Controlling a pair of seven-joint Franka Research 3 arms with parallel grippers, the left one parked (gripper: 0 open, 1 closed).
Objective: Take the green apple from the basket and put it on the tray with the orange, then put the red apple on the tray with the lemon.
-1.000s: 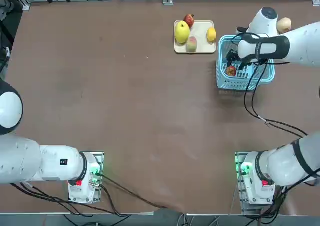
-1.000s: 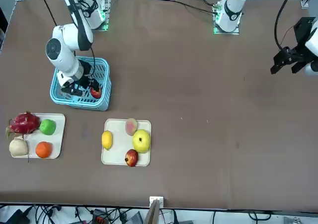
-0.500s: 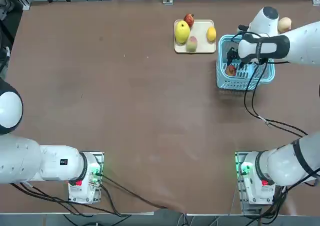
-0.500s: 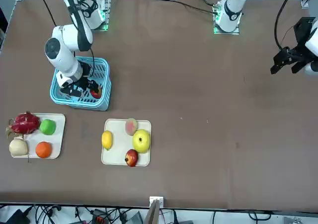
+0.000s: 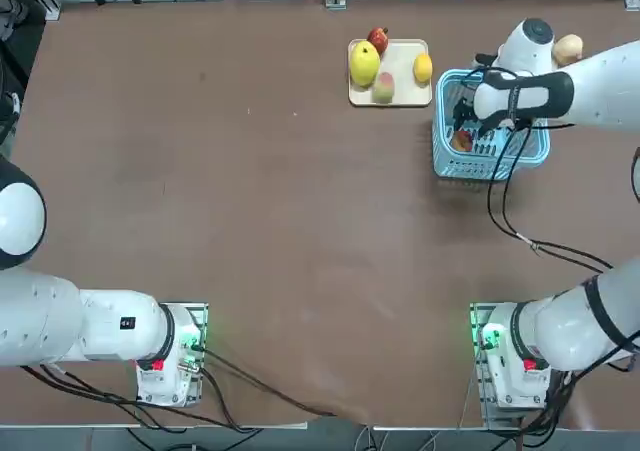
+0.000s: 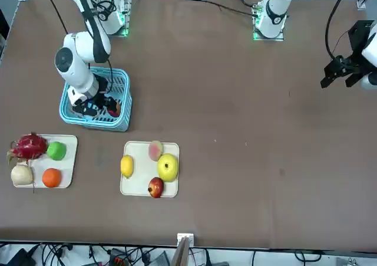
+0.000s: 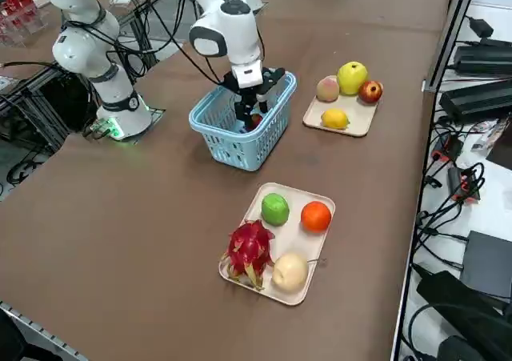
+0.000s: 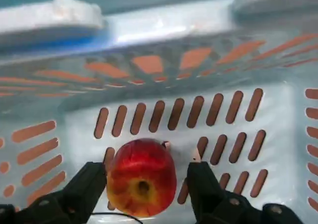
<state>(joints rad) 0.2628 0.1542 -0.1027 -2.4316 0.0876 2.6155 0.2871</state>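
On the brown matte table (image 5: 250, 191), cables along its far edge, the right gripper (image 8: 144, 184) stands spread wide inside the light blue lattice basket (image 5: 445, 156), straddling the small red apple (image 8: 141, 178); no writing legible.

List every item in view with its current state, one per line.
right gripper: open, down inside the basket, fingers either side of the red apple
red apple: on the basket floor, not gripped
basket: upright on the table
green apple: on the tray beside the orange
lemon: on its tray
dragon fruit: on the orange's tray
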